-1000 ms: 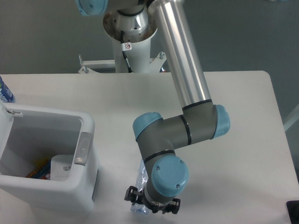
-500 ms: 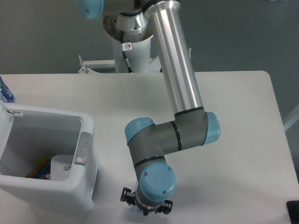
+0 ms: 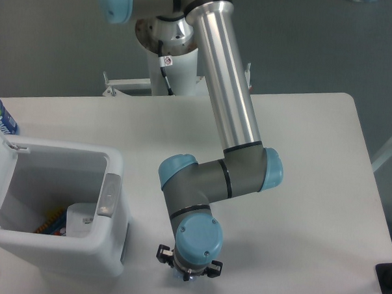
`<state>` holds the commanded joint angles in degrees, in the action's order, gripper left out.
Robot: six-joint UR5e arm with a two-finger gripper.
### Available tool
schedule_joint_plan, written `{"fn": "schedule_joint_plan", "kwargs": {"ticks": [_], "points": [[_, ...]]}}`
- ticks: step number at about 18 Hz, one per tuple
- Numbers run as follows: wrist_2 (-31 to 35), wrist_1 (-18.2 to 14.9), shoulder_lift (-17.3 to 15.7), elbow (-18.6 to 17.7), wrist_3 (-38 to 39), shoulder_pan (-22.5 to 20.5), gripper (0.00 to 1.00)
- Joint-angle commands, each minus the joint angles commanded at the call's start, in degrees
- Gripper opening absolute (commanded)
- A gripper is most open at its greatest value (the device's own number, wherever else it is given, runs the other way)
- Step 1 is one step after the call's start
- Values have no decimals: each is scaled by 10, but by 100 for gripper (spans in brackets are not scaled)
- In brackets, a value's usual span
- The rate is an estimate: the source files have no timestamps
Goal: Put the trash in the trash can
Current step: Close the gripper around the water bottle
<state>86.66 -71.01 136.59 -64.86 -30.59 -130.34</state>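
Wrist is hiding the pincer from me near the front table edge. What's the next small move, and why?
Probably a short straight lift, assuming it has gripped. The pincer sits low at the table's front edge, with only a sliver of clear plastic visible under the wrist, so the grip can't be confirmed. Lifting would show whether the trash comes up, before swinging left to the open trash can.

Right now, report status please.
Gripper down at table's near edge, jaws hidden. Trash beneath wrist, barely visible. Trash can open, left, path unobstructed.

Glossy white plastic trash can (image 3: 54, 258)
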Motion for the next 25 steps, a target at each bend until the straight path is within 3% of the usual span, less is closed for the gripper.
{"fn": "schedule_joint_plan", "kwargs": {"ticks": [6,15,19,25], "points": [[-1,3,-29,-23,-8,2,49],[-24,8,-55,5,-14,-26,47],[-120,9,-83,26,-14,-52,47],[-255,18,-131,26,-8,-85,47]]}}
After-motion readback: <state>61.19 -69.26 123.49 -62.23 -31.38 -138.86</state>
